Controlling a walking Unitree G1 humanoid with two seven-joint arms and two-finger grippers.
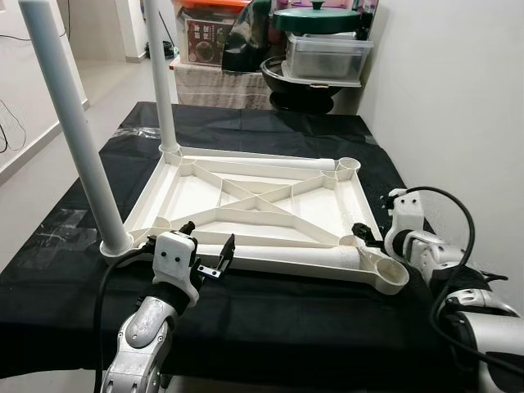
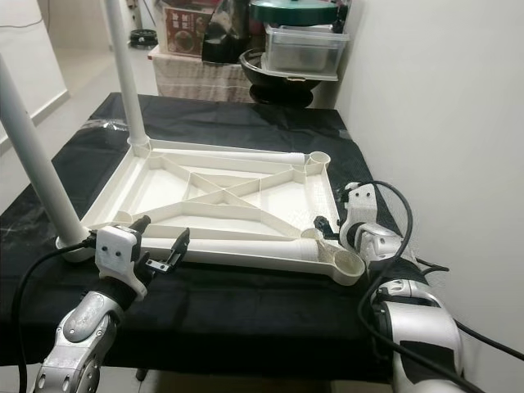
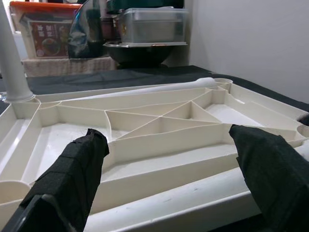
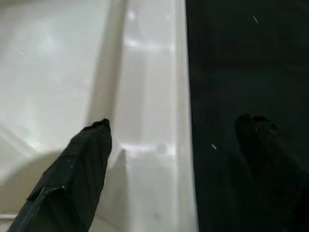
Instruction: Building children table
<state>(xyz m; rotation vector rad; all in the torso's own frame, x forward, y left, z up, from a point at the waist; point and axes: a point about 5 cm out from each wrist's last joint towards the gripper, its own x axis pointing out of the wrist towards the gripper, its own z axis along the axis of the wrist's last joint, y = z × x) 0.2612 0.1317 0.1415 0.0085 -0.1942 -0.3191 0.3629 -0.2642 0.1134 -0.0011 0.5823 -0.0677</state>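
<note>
The left tool [image 1: 209,250] is nearest, with its two black fingers [image 3: 77,179] spread wide. It hovers at the near long edge of the white plastic ribbed tabletop [image 1: 254,201], which lies upside down on the counter covered with black cloth [image 1: 327,315]. A loose white plastic tube leg [image 1: 327,264] lies along this same near edge, and the fingers are spread along its length without clear contact.

The right tool [image 1: 368,236] is at the near right corner of the tabletop, where the open end of the lying leg points to it. In the right wrist view its fingers are apart: one finger [image 4: 72,179] is over the white plastic, the other over the black cloth, and the rim is between them. I cannot tell if they touch it.

At the near left corner, one white tube leg [image 1: 74,131] stands upright in its socket. A second upright leg [image 1: 162,78] stands in the far left corner. The far right corner socket [image 1: 350,164] is open.

Behind the counter stand a clear plastic box [image 1: 327,57], a green lid [image 1: 315,18] and a dark bowl [image 1: 299,82].
</note>
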